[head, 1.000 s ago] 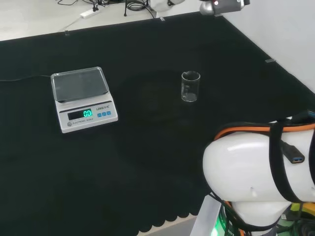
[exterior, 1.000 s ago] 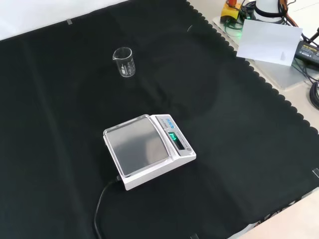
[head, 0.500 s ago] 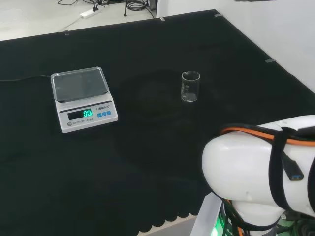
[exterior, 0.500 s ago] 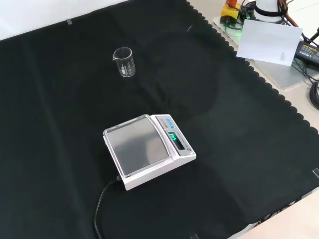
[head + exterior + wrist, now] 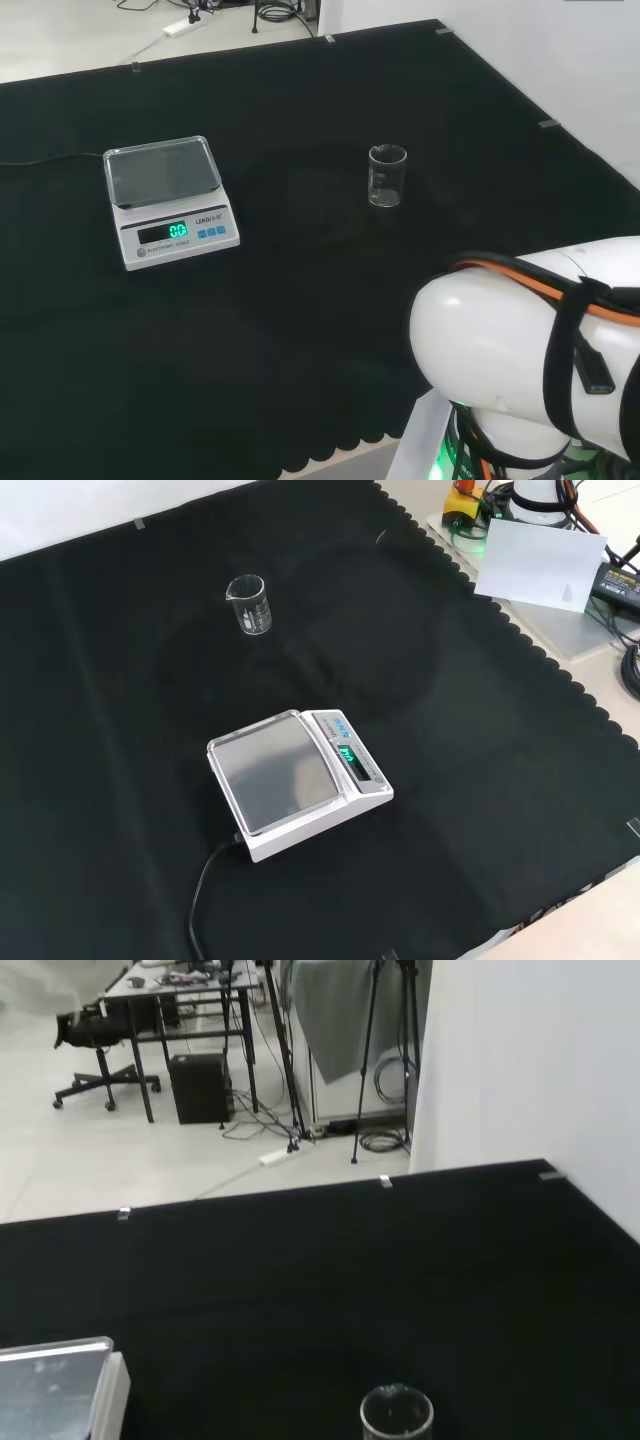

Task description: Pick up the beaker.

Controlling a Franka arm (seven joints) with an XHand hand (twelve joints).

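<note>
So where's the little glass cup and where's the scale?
beaker (image 5: 386, 177), head view, on its clear side wall.
scale (image 5: 279, 777), front view, on its flat weighing plate.

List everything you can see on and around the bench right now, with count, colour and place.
clear glass beaker: one, transparent, upright on the cloth, apart from the scale, to its right in the head view.
white digital scale with a grey pan: one, green display lit, mid-cloth in the front view.
black cable: one, runs from the scale across the cloth.
black cloth: one, covers the bench.
white arm link: one, orange and black cables over it, lower right of the head view.
</note>
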